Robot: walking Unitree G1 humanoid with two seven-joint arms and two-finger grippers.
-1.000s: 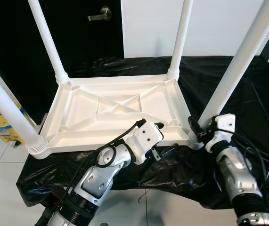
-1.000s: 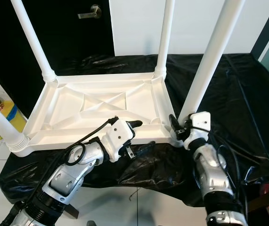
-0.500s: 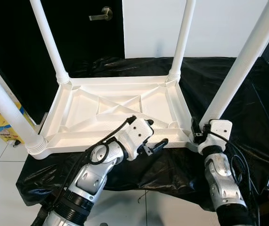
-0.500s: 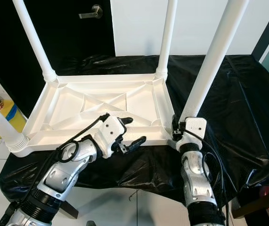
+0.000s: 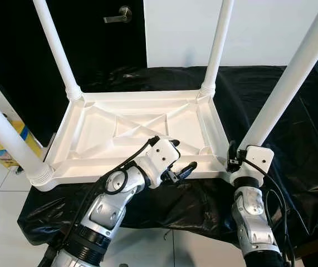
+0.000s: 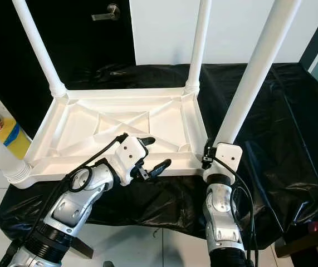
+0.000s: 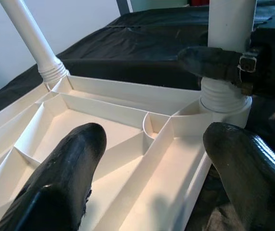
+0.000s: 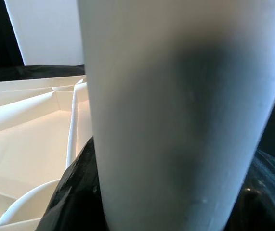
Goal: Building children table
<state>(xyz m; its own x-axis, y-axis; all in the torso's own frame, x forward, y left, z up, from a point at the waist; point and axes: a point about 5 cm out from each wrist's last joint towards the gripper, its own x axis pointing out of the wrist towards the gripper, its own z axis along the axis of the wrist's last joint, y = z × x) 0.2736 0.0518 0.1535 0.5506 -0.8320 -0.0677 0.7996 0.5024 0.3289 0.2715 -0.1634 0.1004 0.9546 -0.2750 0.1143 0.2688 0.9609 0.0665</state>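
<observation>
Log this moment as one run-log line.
stage: leg fitting | upturned white plastic table top on black sheet | right gripper shut on near-right white plastic leg | left gripper open over near rim

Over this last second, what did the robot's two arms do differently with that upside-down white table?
The left gripper shifted a little over the table's near edge and kept its fingers open. The right gripper stayed clamped at the base of the near right leg, its forearm swinging more upright. The table and its other three legs stayed about put, while that leg tilted a little further right.

White table [image 5: 136, 125] on black cloth [image 5: 281, 105], black-fingered pincers.
</observation>
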